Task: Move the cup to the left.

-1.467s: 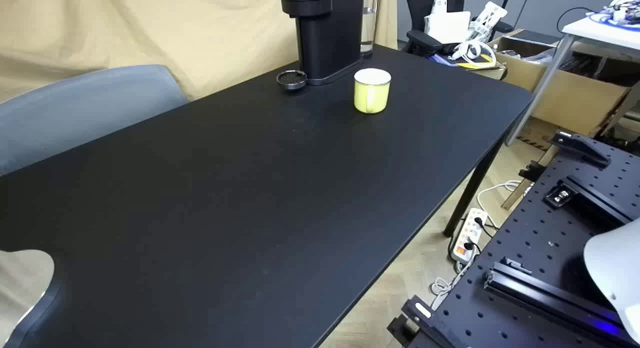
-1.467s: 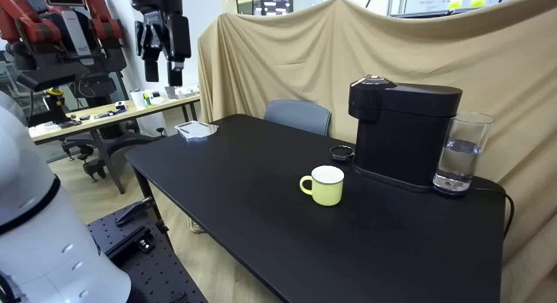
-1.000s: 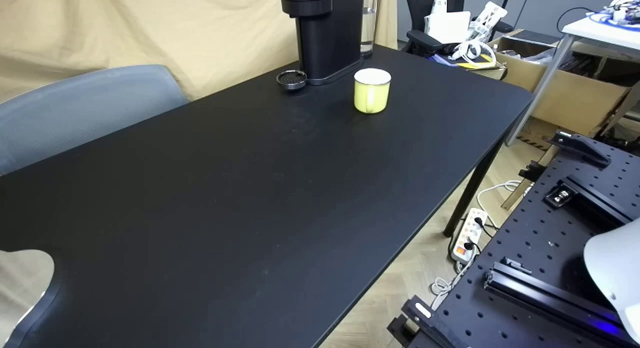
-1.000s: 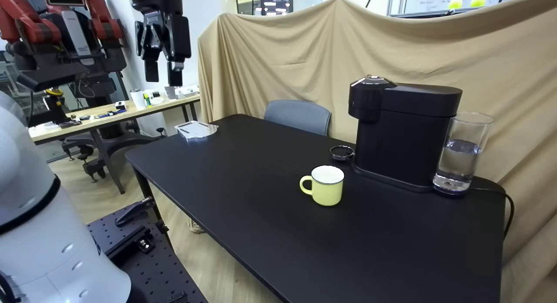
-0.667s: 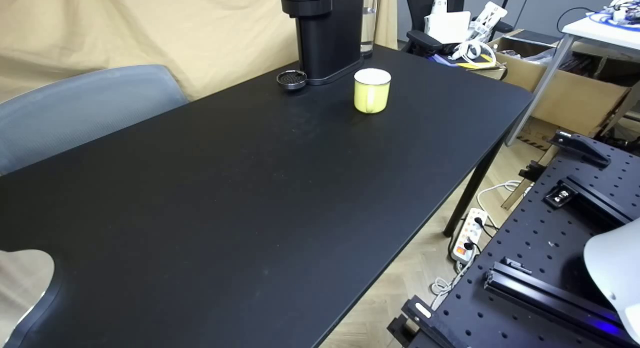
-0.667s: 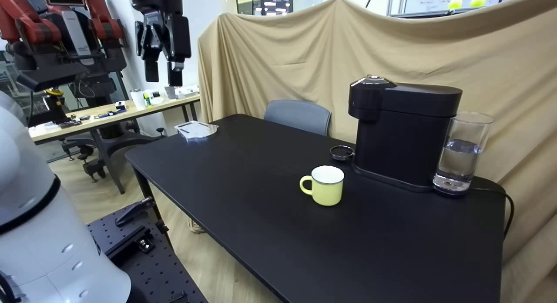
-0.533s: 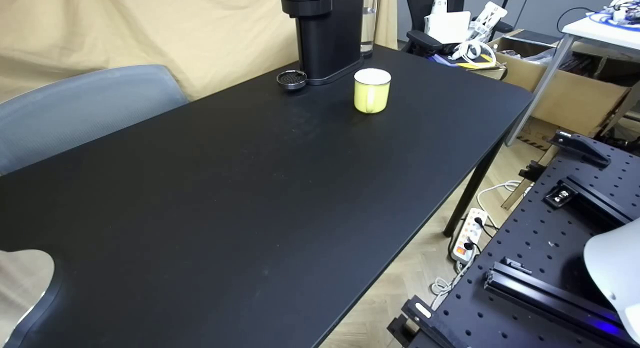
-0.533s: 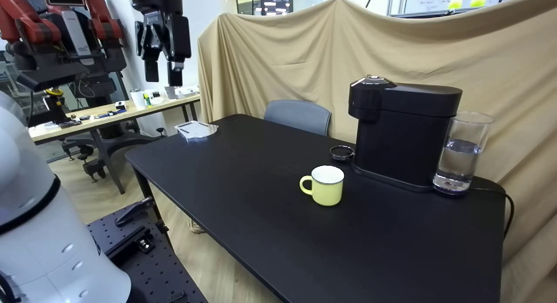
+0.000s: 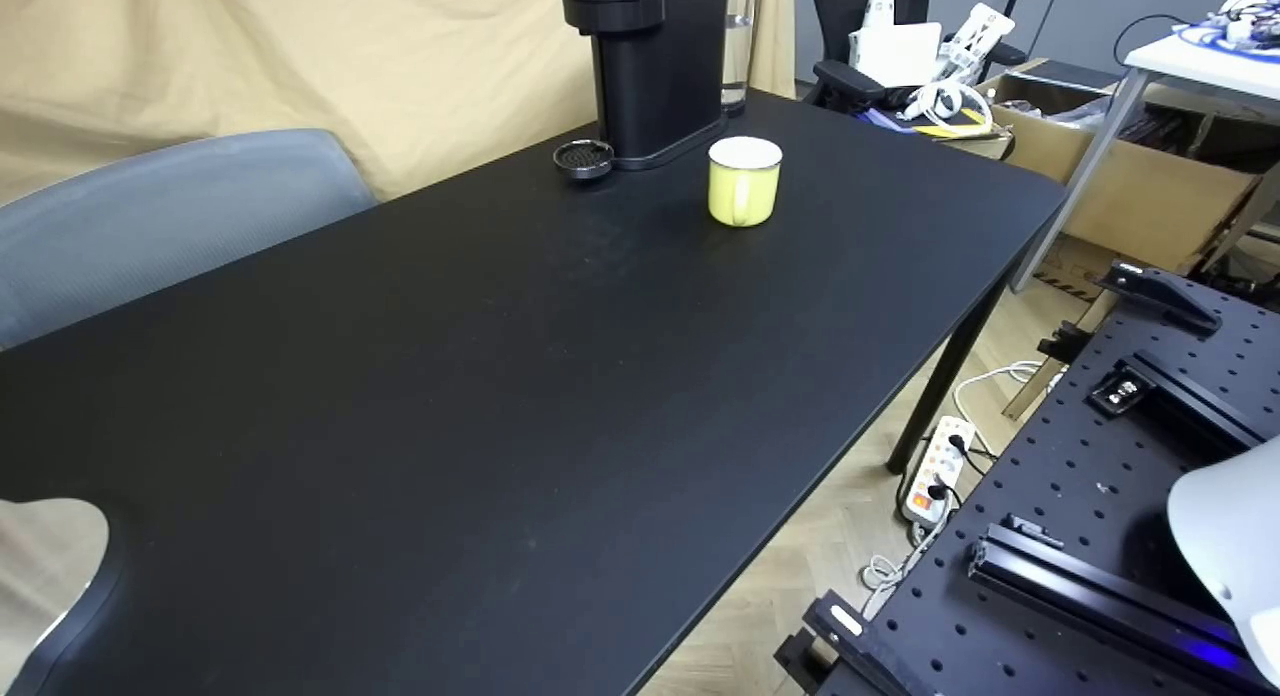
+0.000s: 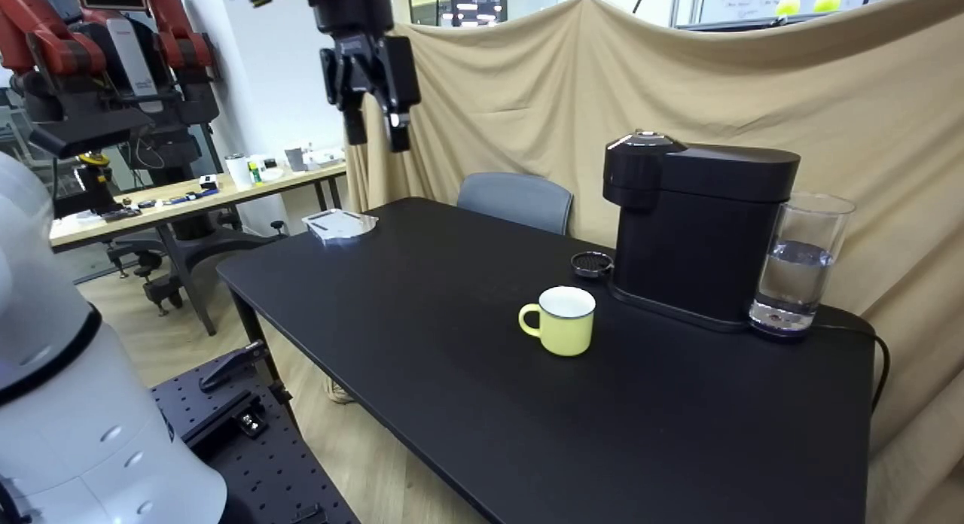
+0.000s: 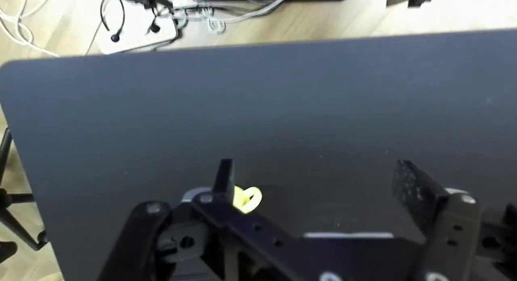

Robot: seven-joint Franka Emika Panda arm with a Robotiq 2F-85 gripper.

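The angular end effector [image 10: 377, 137] has moved nearer the smooth cylindrical cup [image 10: 567, 331], jaws spread.

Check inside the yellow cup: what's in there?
In both exterior views, the yellow cup shows only its pale inside, no contents. Its near wall seems to hide the bottom; in the wrist view, the end effector covers most of the cup.

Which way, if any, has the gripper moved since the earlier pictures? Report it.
Yes: in an exterior view, the gripper has moved right across the picture, from left of the beige curtain to overlapping its left edge.
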